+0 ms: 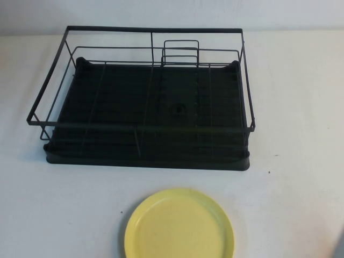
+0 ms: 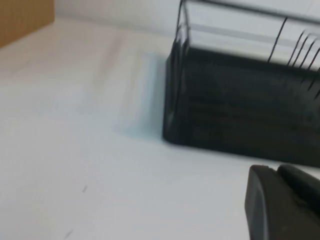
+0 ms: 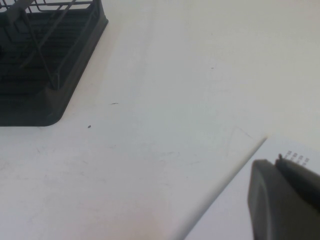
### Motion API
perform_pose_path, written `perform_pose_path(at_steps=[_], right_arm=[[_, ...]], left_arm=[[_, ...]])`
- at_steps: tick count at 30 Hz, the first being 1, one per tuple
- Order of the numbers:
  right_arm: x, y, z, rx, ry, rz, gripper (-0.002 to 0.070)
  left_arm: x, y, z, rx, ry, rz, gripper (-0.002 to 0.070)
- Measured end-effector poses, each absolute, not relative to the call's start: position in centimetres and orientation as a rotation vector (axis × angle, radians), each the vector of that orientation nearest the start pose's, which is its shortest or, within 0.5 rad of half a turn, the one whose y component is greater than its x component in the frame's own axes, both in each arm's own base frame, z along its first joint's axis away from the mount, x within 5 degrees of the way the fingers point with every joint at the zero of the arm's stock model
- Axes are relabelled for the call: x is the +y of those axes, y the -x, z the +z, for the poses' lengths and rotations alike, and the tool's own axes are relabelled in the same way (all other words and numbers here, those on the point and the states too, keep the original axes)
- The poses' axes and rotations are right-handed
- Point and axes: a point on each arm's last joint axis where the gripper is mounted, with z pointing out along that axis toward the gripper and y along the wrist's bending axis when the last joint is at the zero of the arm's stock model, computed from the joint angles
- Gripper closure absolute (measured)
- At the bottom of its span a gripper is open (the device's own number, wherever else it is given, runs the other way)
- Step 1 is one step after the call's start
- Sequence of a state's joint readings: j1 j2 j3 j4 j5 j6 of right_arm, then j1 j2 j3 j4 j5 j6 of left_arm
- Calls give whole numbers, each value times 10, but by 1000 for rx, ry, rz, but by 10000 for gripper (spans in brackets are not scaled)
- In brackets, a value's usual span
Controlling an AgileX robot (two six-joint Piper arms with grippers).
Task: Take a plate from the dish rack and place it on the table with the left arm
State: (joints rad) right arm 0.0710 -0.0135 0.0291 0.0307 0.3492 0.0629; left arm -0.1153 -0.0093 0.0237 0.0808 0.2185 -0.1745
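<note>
The pale yellow plate (image 1: 180,226) lies flat on the white table (image 1: 64,215), in front of the black wire dish rack (image 1: 145,158) and partly cut off by the near edge of the high view. The rack holds no plate. The left gripper (image 2: 275,171) is shut and empty, low over the table beside a corner of the rack (image 2: 240,120). The right gripper (image 3: 276,161) is shut and empty, near a white object with printed marks, away from the rack's corner (image 3: 45,100). Neither arm shows in the high view.
A small upright wire holder (image 1: 180,52) stands at the back of the rack. The edge of a white object with printed marks runs diagonally close to the right gripper. A brown surface (image 2: 20,17) sits beyond the table in the left wrist view.
</note>
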Motion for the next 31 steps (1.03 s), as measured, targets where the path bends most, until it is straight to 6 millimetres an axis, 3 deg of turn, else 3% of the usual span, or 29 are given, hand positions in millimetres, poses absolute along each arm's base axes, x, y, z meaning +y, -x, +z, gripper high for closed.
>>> perform_pose_path(at_steps=[4,31], right_arm=[[5,-53,173,1850,-12,123,696],[5,-53,173,1850,-12,123,696]], left_arm=[[-1,-54,175,1836,-20,-70,676],[2,-53,175,1843,29,-14,677]])
